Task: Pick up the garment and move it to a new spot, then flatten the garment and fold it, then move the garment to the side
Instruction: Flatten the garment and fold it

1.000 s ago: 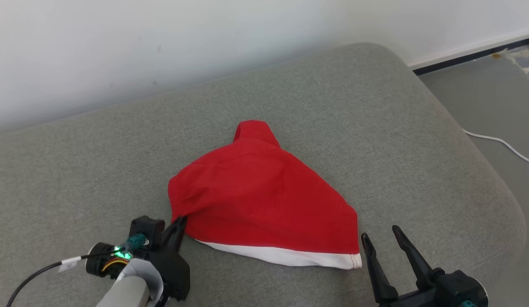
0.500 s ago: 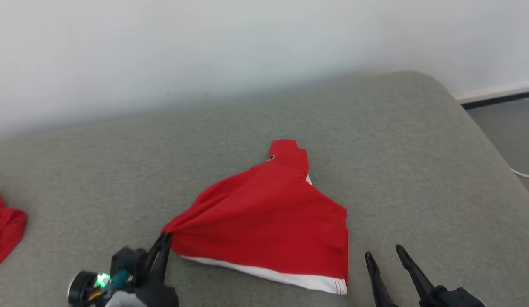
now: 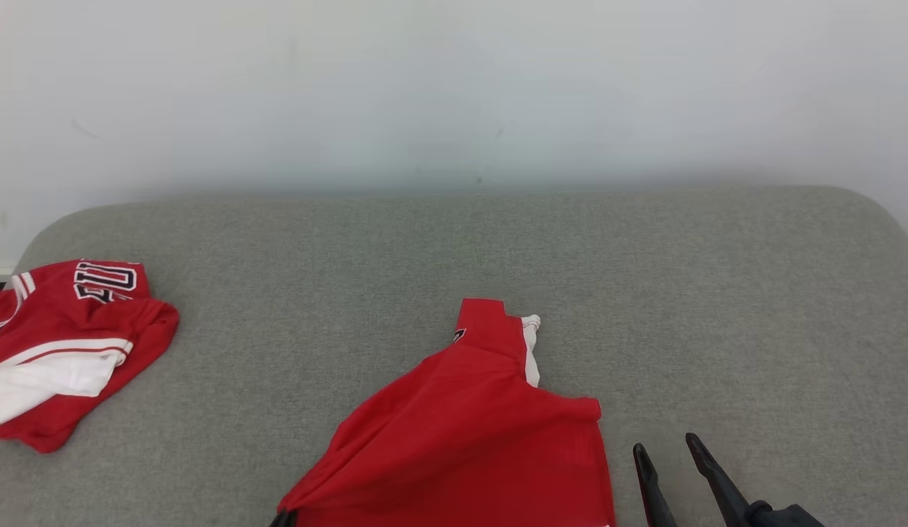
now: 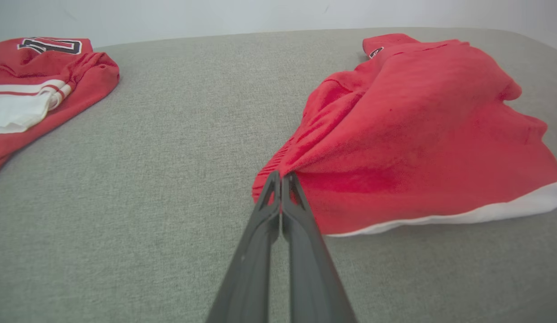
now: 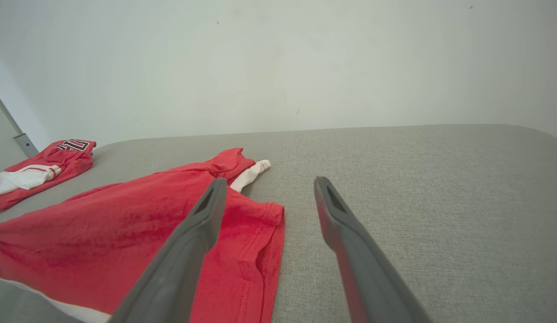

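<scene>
The garment is red with a white hem and lies bunched on the grey cushion, low in the head view. My left gripper is shut on the garment at its left corner, and the cloth pulls taut into folds toward the fingertips. In the head view just the tip of the left gripper peeks in at the bottom edge. My right gripper stands open just right of the garment's edge, holding nothing. In the right wrist view the open right gripper hovers over bare cushion just right of the garment's right edge.
A second red and white garment with dark lettering lies crumpled at the cushion's left end, also in the left wrist view. A pale wall runs behind the cushion. Bare grey cushion stretches between the two garments and to the right.
The head camera has swung left, bringing the second garment into view. My left gripper keeps its hold and has dragged the garment's corner left and toward me, stretching it. The right gripper stays open.
</scene>
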Controlling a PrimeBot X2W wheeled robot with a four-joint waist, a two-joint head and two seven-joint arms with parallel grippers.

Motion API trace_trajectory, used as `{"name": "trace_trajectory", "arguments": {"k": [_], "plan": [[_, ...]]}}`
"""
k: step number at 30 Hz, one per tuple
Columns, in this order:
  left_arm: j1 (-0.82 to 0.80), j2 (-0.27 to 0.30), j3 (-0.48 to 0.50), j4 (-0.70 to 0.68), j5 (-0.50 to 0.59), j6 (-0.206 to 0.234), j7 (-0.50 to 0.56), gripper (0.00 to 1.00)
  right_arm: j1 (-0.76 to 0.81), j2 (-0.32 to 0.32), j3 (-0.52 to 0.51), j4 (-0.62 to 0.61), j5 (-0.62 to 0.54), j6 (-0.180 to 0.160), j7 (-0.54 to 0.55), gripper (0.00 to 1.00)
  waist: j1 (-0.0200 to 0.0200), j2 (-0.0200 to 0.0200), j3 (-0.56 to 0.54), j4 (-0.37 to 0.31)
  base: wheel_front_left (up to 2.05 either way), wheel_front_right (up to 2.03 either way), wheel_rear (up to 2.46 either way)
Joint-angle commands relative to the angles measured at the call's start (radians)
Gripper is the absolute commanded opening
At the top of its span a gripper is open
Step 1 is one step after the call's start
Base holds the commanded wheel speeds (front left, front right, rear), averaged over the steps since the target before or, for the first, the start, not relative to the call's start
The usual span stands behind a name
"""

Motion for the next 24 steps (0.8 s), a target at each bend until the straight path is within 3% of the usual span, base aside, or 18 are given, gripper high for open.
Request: {"name": "trace_trajectory", "arguments": {"k": [1,6,13,24], "plan": [[0.032,0.007,-0.002,-0.025,-0.014,0.007,0.013,0.0,0.007,0.005,-0.002,0.002,0.006,0.001,-0.005,1.0,0.0001,0.0,-0.006,0.042,0.0,0.0,0.0],[0.038,0.001,-0.019,-0.07,-0.011,0.009,0.03,0.0,-0.008,0.002,0.01,0.013,0.007,0.001,-0.005,1.0,0.0001,0.0,-0.004,0.04,0.0,0.0,0.0],[-0.034,-0.017,-0.034,-0.046,-0.002,-0.016,0.023,0.0,-0.029,-0.009,0.016,0.027,0.002,0.001,-0.005,1.0,0.0001,0.0,-0.002,-0.012,0.0,0.0,0.0],[-0.207,-0.057,-0.03,0.195,-0.009,-0.075,-0.045,0.0,-0.051,-0.021,0.011,0.051,-0.009,0.001,-0.005,1.0,0.0001,0.0,0.038,-0.157,0.0,0.0,0.0]]}}
